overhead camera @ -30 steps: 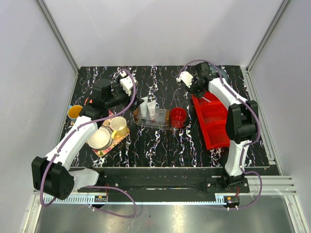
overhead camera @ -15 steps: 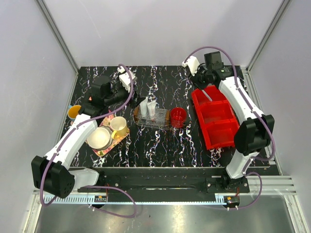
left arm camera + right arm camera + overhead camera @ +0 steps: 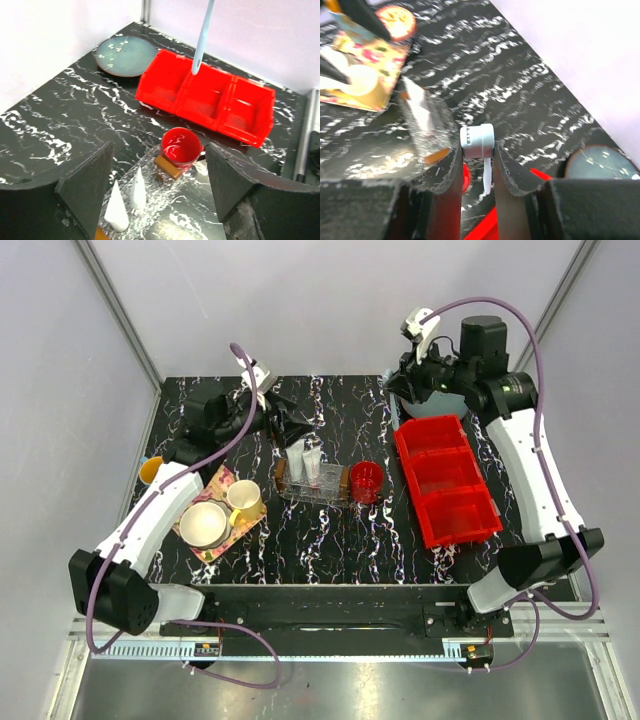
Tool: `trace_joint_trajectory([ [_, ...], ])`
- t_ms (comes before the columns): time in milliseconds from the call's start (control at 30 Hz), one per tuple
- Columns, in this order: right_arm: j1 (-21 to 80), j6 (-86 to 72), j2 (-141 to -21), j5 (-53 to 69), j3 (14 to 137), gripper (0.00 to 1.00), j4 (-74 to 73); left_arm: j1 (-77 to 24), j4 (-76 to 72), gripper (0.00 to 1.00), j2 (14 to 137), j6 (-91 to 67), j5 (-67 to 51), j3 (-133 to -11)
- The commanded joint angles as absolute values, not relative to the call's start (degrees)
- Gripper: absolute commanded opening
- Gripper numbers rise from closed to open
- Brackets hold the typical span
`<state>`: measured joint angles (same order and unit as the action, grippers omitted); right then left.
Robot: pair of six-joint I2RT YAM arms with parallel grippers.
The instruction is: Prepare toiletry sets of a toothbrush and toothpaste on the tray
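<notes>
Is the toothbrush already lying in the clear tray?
No, the toothbrush hangs pinched in the right gripper, up in the air and well away from the tray.

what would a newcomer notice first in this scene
The bright red bin with three compartments, on the right of the black marbled table, stands out most. Up by its far end the right gripper holds a pale toothbrush hanging down in mid-air. In the middle, a clear tray holds two white toothpaste tubes, a red cup beside it.
</notes>
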<state>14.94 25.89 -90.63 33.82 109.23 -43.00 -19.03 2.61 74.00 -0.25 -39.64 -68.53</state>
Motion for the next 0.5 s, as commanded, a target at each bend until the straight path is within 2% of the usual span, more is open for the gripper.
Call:
trace_joint_trajectory([
  [0, 14.85, 16.53, -86.49, 48.4, 109.87, 0.26, -39.39, -19.94, -6.67, 0.78, 75.5, -10.44, -47.45, -72.86],
  [200, 15.12, 9.33, -84.73, 56.76, 107.5, 0.25, -34.21, -24.68, -5.98, 0.78, 78.22, -10.55, -47.73, -78.38],
  [467, 16.52, 4.05, -83.15, 61.08, 102.05, 0.25, -28.48, -28.12, -5.89, 0.78, 82.18, -12.74, -48.87, -83.41],
])
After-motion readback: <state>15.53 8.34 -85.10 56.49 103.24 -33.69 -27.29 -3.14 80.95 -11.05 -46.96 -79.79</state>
